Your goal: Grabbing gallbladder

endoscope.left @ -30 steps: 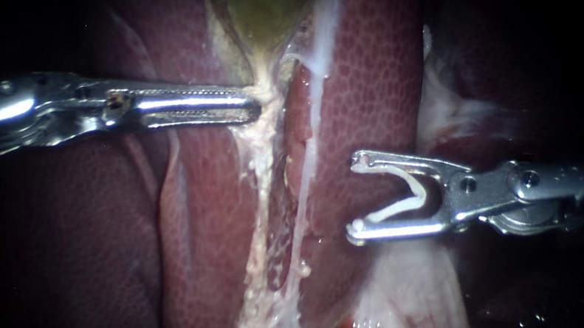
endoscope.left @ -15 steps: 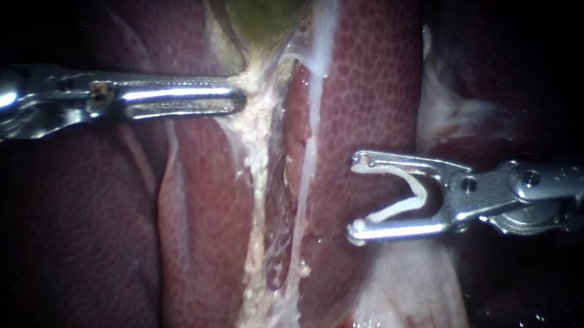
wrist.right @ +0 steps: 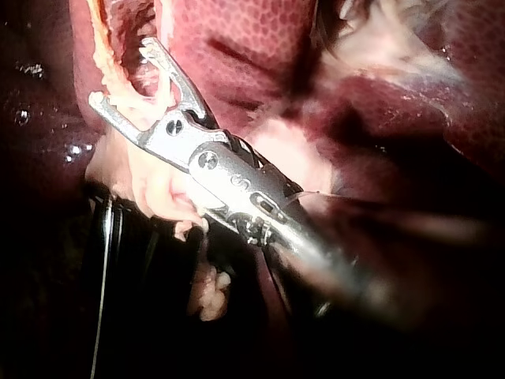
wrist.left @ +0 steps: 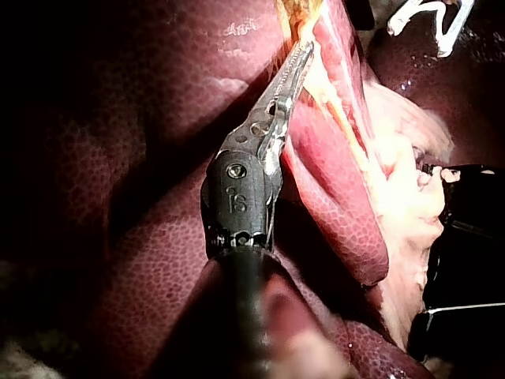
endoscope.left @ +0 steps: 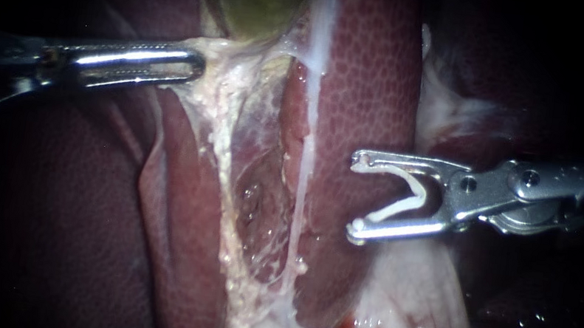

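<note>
The gallbladder (endoscope.left: 260, 0) is a dull green-yellow sac lying at the far end of a cleft in the liver (endoscope.left: 372, 84), with only its lower part in view. It narrows to a pale, cream-coloured neck. This neck is pulled taut sideways off the liver's middle ridge by the left instrument (endoscope.left: 198, 67), whose jaws lie together, clamped on the cream tissue from two sides. From the neck a ragged, whitish-yellow fringe runs down along the liver's cleft. It spreads into a thin, glistening sheet over a wet red hollow in the liver. In the left wrist view the gallbladder (wrist.left: 293, 11) is a yellow-orange patch just ahead of the jaw tips, against the liver.
</note>
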You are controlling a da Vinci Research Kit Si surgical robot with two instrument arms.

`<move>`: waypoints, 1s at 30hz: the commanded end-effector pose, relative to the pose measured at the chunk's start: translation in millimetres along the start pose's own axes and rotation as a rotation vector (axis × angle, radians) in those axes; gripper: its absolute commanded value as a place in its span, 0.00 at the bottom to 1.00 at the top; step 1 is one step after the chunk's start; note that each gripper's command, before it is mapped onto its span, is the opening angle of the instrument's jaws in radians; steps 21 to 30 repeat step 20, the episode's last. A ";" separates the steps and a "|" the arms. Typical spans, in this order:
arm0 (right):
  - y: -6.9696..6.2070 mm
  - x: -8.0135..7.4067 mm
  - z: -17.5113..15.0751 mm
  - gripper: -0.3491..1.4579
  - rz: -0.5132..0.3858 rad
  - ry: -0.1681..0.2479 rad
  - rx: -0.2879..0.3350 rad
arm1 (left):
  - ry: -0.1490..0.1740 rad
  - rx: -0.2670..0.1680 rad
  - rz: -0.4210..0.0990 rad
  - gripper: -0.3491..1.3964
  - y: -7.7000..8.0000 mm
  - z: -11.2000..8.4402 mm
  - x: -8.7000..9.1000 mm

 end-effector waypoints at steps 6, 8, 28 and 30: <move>0.0 0.0 0.0 0.52 0.000 0.000 0.000 | 0.000 -0.011 -0.003 0.00 0.1 -0.4 -0.1; 0.0 0.0 0.0 0.52 0.000 0.000 0.000 | 0.000 -0.013 -0.003 0.00 0.1 -0.4 -0.1; 0.0 0.0 0.1 0.52 0.000 0.000 0.000 | -0.001 -0.024 -0.003 0.00 0.1 -0.5 -0.1; 0.0 0.0 0.1 0.52 0.000 0.000 0.000 | -0.001 -0.024 -0.003 0.00 0.1 -0.5 -0.1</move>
